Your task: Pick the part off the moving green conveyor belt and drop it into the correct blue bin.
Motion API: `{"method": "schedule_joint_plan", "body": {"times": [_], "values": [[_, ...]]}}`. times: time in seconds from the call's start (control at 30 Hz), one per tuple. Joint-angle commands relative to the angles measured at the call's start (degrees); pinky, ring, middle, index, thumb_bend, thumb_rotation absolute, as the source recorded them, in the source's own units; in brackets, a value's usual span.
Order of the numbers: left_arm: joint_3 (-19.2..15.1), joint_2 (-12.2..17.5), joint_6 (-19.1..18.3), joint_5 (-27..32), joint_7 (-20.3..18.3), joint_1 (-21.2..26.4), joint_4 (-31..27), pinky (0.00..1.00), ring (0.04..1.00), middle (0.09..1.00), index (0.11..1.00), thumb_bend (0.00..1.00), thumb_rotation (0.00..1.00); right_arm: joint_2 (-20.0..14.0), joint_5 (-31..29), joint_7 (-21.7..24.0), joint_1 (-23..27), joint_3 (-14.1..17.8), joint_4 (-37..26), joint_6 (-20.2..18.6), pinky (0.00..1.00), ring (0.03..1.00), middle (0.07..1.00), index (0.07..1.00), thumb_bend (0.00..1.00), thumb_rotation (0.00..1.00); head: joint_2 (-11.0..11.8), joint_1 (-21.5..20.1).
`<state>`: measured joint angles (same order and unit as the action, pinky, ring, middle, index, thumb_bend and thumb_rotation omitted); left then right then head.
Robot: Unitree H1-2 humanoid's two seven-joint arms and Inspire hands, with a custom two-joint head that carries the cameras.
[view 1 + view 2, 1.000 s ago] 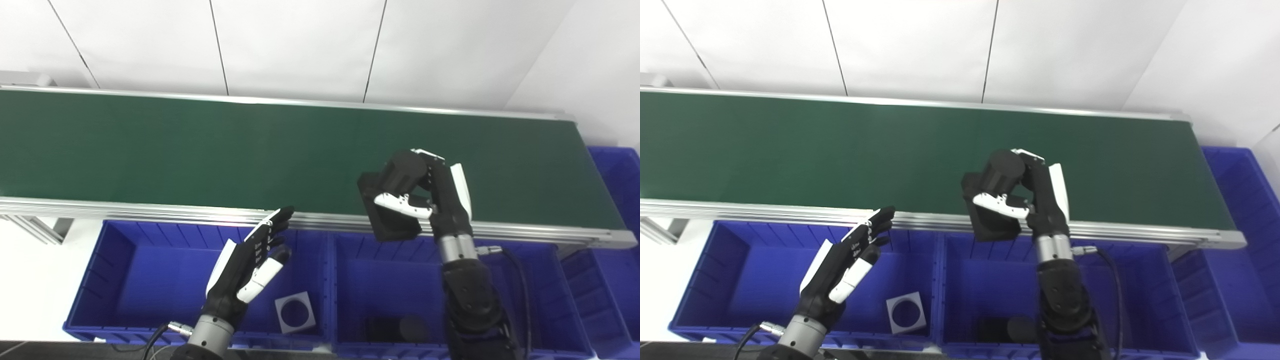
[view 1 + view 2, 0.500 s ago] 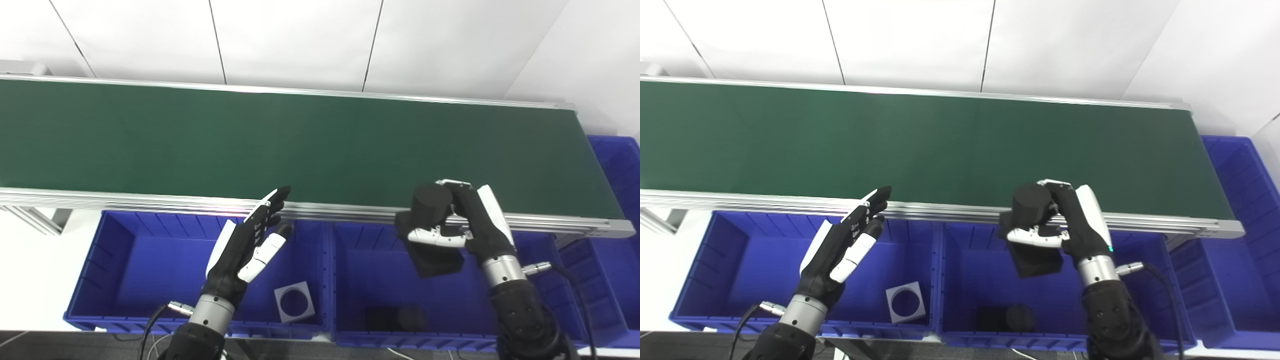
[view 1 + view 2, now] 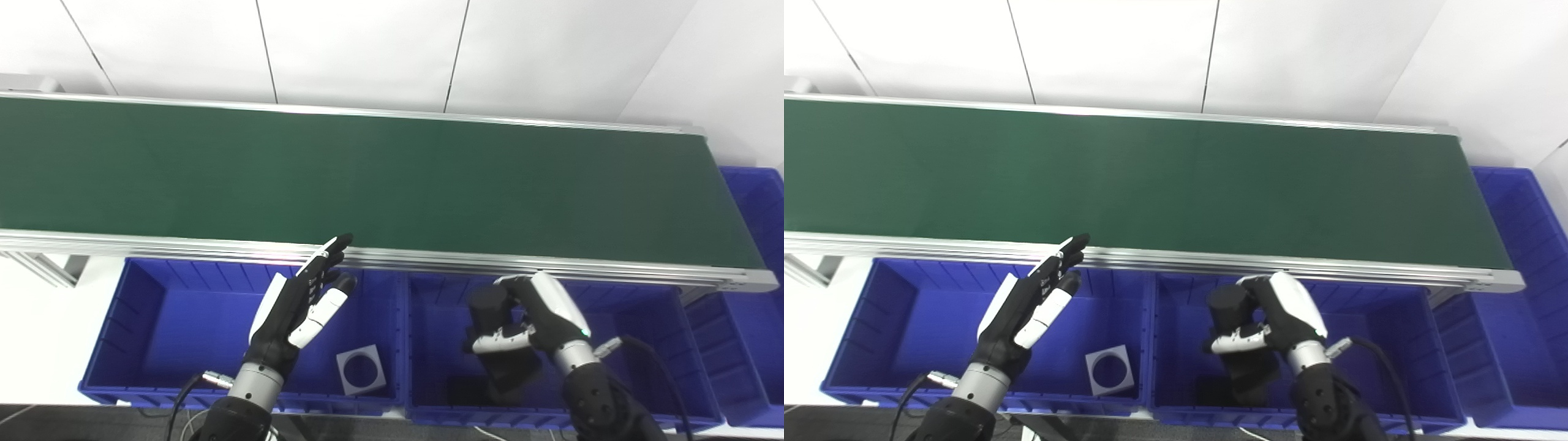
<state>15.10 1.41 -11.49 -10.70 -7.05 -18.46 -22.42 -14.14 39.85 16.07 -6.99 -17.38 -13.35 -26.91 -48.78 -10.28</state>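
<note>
Here, a matte black part (image 3: 497, 343), made of a round cylinder rising from a flat square base, is sitting in the grip of the robot's right hand (image 3: 539, 318), whose dark fingers (image 3: 511, 283) are curling over the cylinder's top while the white thumb is pressing across its front. The part is hanging inside the middle blue bin (image 3: 667, 343), a ribbed plastic tub, and is hovering just above another black piece (image 3: 456, 389) lying on the bin's floor; whether the two are touching cannot be told. Behind the row of bins, the green conveyor belt (image 3: 367, 177) is stretching across the scene, its surface flat and dull between bright aluminium rails. The left hand (image 3: 297, 312) is waiting over the left blue bin (image 3: 141, 318), holding nothing, its fingers straight and close together, pointing up toward the belt's near rail. Below that hand, a pale grey square plate with a round hole (image 3: 361, 369) is lying flat on the floor of the left bin. A further blue bin (image 3: 756, 202) is standing beyond the belt's right end.
</note>
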Motion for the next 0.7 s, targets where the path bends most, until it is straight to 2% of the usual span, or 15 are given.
{"method": "schedule_joint_plan", "body": {"times": [0.0, 0.07, 0.1, 0.13, 0.17, 0.27, 0.33, 0.4, 0.43, 0.47, 0.5, 0.67], "values": [[-0.06, 0.28, 2.41, 0.80, -0.08, 0.49, -0.53, 0.92, 0.944, 0.953, 0.896, 0.63, 0.85, 0.63, 2.76, 0.74, 1.49, -0.28, -0.25, 0.01, 0.24, 0.355, 0.443, 0.506, 0.52, 0.00, 0.02, -0.52], [-0.39, 0.53, 2.90, 1.44, -0.26, 0.38, -0.35, 0.92, 0.942, 0.952, 0.893, 0.63, 0.84, 1.20, 5.32, 2.66, 1.96, -0.36, 0.57, 0.00, 0.39, 0.516, 0.459, 0.508, 0.52, 0.00, 0.02, -0.84], [-0.49, 0.67, 3.20, 1.49, -0.33, 0.38, -0.25, 0.92, 0.942, 0.952, 0.893, 0.62, 0.84, 1.49, 6.58, 3.95, 2.14, -0.30, 0.97, -0.01, 0.46, 0.588, 0.556, 0.504, 0.52, 0.05, 0.02, -0.94], [-0.62, 0.87, 3.51, 1.59, -0.45, 0.41, -0.13, 0.92, 0.942, 0.952, 0.893, 0.62, 0.84, 1.56, 7.90, 5.18, 2.33, -0.54, 1.26, -0.01, 0.49, 0.616, 0.616, 0.501, 0.52, 0.08, 0.09, -1.27], [-0.72, 1.03, 3.73, 1.60, -0.55, 0.43, -0.06, 0.92, 0.943, 0.953, 0.894, 0.62, 0.85, 1.53, 8.49, 5.89, 2.47, -0.76, 1.60, 0.00, 0.61, 0.739, 0.765, 0.625, 0.58, 0.09, 0.12, -1.32], [-1.02, 1.38, 3.75, 1.96, -0.72, 0.43, -0.22, 0.91, 0.943, 0.953, 0.894, 0.62, 0.84, 0.97, 8.93, 7.11, 2.97, -2.11, 2.56, 0.09, 0.68, 0.816, 0.852, 0.775, 0.65, 0.13, 0.24, -1.89], [-1.17, 1.73, 4.52, 2.51, -0.80, 0.53, 0.12, 0.92, 0.944, 0.952, 0.893, 0.61, 0.84, 0.58, 9.23, 7.55, 3.23, -3.10, 2.39, 0.25, 0.71, 0.863, 0.907, 0.847, 0.69, 0.20, 0.33, -2.09], [-1.30, 2.09, 5.02, 2.70, -0.88, 0.68, 0.43, 0.92, 0.945, 0.952, 0.894, 0.60, 0.83, 0.32, 9.39, 7.27, 3.20, -3.77, 1.78, 0.53, 0.76, 0.895, 0.930, 0.877, 0.73, 0.26, 0.39, -2.28], [-1.34, 2.24, 5.05, 2.67, -0.90, 0.75, 0.49, 0.92, 0.947, 0.955, 0.896, 0.61, 0.84, 0.22, 9.40, 7.04, 3.14, -3.99, 1.48, 0.66, 0.88, 0.959, 0.973, 0.928, 0.78, 0.37, 0.40, -2.28], [-1.41, 2.40, 4.97, 2.74, -0.98, 0.85, 0.54, 0.92, 0.947, 0.956, 0.898, 0.61, 0.83, 0.45, 9.26, 5.60, 2.76, -3.92, 1.03, 1.30, 0.94, 0.985, 0.991, 0.968, 0.84, 0.42, 0.51, -2.28], [-1.47, 2.52, 4.94, 2.82, -1.03, 0.92, 0.59, 0.92, 0.947, 0.956, 0.898, 0.61, 0.83, 0.63, 9.14, 4.52, 2.49, -3.86, 0.75, 1.75, 0.94, 0.988, 0.993, 0.974, 0.85, 0.43, 0.53, -2.27], [-1.51, 3.45, 4.89, 2.34, -1.47, 1.87, 1.14, 0.92, 0.955, 0.962, 0.910, 0.62, 0.84, 3.20, 6.55, -6.44, -0.42, -1.79, -0.93, 7.46, 1.00, 1.000, 1.000, 1.000, 0.92, 0.52, 1.09, -2.18]]}}
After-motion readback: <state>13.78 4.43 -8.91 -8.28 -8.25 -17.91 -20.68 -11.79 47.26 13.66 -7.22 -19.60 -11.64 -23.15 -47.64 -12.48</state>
